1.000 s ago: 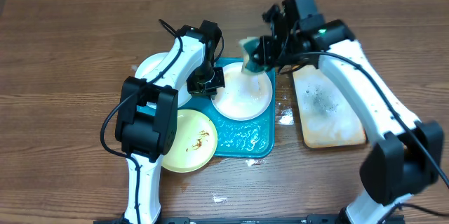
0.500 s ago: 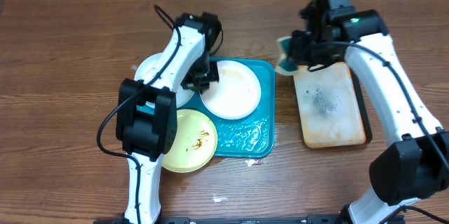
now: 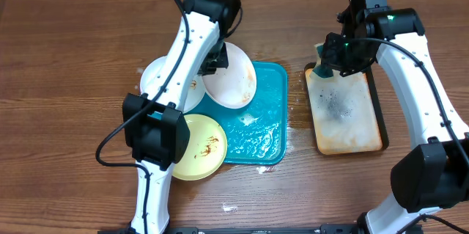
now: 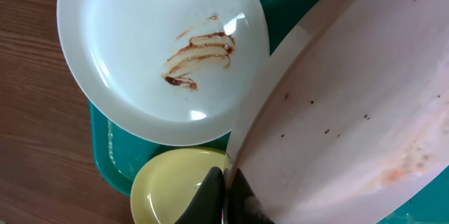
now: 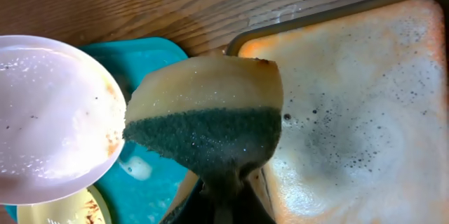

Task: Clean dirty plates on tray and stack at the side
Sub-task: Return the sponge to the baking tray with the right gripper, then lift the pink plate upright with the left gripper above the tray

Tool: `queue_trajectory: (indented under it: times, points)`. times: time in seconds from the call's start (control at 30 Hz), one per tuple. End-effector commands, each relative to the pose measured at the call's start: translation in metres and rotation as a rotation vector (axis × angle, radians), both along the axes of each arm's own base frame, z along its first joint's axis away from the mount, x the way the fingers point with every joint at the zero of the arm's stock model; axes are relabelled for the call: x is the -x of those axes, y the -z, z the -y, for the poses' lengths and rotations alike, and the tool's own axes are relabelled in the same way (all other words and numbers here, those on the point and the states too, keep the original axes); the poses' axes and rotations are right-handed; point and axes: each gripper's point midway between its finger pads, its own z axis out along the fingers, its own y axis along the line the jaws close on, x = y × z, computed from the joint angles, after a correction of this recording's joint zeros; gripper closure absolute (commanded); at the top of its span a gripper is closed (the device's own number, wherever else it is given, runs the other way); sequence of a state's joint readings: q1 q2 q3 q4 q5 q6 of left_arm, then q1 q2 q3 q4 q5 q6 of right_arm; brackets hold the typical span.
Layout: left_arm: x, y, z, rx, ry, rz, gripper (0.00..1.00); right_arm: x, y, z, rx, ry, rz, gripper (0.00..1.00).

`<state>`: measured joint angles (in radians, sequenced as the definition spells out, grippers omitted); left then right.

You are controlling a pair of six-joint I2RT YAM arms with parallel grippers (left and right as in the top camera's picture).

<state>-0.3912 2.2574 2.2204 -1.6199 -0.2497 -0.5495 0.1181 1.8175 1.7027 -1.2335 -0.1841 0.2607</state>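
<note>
Closest in, the yellow plate (image 3: 196,146) sits across the near-left corner of the teal tray (image 3: 267,128), half on it and half over the tabletop (image 3: 73,117). A brown smear shows inside, so it looks unwiped. Beyond it the tray's bare middle is wet and streaked. At the tray's far-left corner lies a white plate (image 4: 154,48) with a brown squiggle, also hanging out past the rim.

Above the far end of the tray the left jaws are pressed onto the rim of a second white plate (image 3: 233,80), which hangs tilted and clear of the tray. It carries only dark specks and a faint orange patch by one edge. I judge it to be the wiped one, lifted by its edge so it can go to the side and start the stack.

Farther right, well apart from that plate, the right jaws pinch a sponge (image 5: 207,119) with its dark green scrubbing face showing. It hangs over the far-left corner of the small stained tray (image 3: 348,120), probably so drips land there rather than on the wood.
</note>
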Motion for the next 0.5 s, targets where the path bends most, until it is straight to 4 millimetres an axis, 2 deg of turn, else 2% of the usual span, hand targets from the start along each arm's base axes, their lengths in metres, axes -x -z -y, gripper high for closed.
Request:
queue_trajectory:
  times: [0.0, 0.27, 0.4, 0.47]
  points:
    - [-0.005, -0.016, 0.003, -0.037, 0.004, 0.069, 0.96, -0.004, -0.009, 0.002, 0.010, 0.001, 0.026, 0.96]
    - [-0.001, -0.033, -0.016, -0.253, 0.019, 0.125, 0.96, 0.002, -0.006, 0.003, 0.013, 0.002, 0.000, 0.96]
    - [0.000, -0.042, -0.012, -0.267, 0.039, 0.154, 0.96, 0.005, -0.005, 0.003, 0.016, 0.002, -0.012, 0.96]
    - [-0.002, -0.052, -0.014, -0.294, 0.036, 0.196, 0.96, 0.007, -0.004, 0.006, 0.030, 0.006, -0.020, 0.96]
